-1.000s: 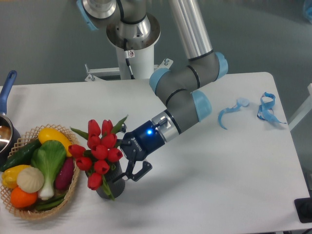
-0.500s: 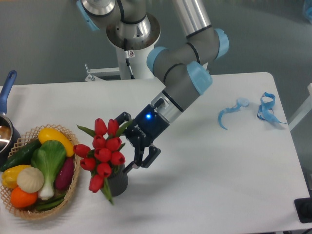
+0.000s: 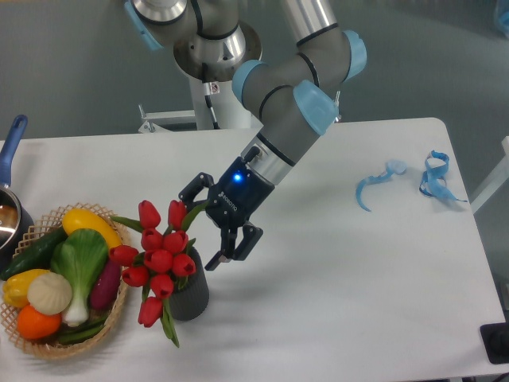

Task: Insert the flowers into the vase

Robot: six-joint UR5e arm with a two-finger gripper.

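Note:
The flowers, a bunch of red tulips with green leaves, stand with their stems in the vase and lean toward the front left. The vase is a short dark grey cylinder near the table's front left, next to the basket. My gripper is open, its jaws spread wide just up and right of the tulip heads. One finger is near a green leaf at the top of the bunch. It holds nothing.
A wicker basket of vegetables sits left of the vase, almost touching it. A pot with a blue handle is at the left edge. Blue ribbon pieces lie at the right. The robot's base stands at the back.
The gripper has moved back from the vase. The bunch stands in the vase on its own and has sagged slightly to the left.

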